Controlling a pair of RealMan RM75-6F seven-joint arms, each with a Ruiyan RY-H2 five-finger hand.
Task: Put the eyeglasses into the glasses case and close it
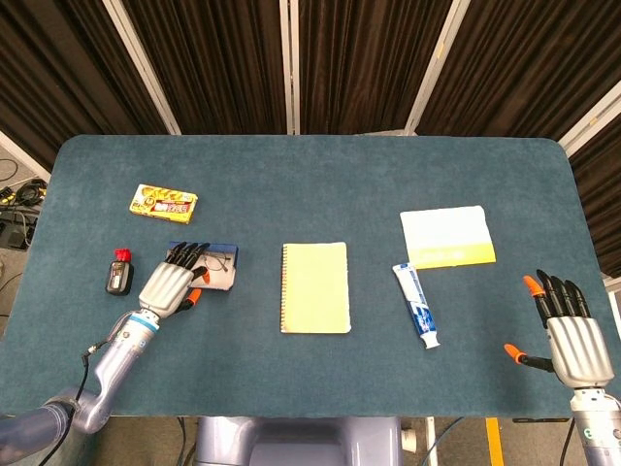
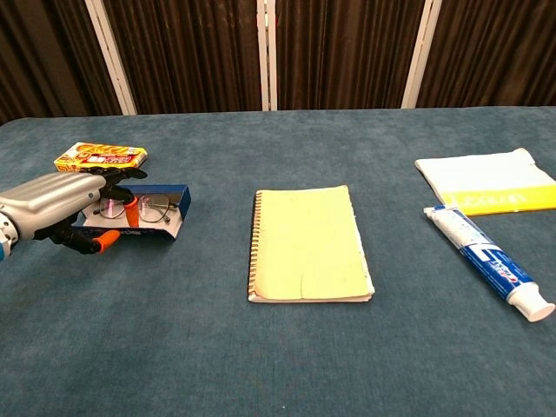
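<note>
The blue glasses case (image 1: 221, 249) (image 2: 170, 193) lies at the table's left, with the eyeglasses (image 1: 215, 262) (image 2: 148, 209) inside it. My left hand (image 1: 173, 282) (image 2: 54, 203) grips the case's lid (image 2: 139, 233) from the near side, fingers over it and thumb under. The lid is tilted up off the table and partly folded toward the eyeglasses. My right hand (image 1: 572, 335) hovers open near the table's front right corner, fingers spread and holding nothing. It shows only in the head view.
A yellow spiral notebook (image 1: 315, 287) (image 2: 308, 241) lies mid-table. A toothpaste tube (image 1: 416, 305) (image 2: 489, 263) and a white and yellow booklet (image 1: 446, 236) sit to the right. A yellow snack box (image 1: 164, 202) and a small black bottle (image 1: 118, 273) flank the case.
</note>
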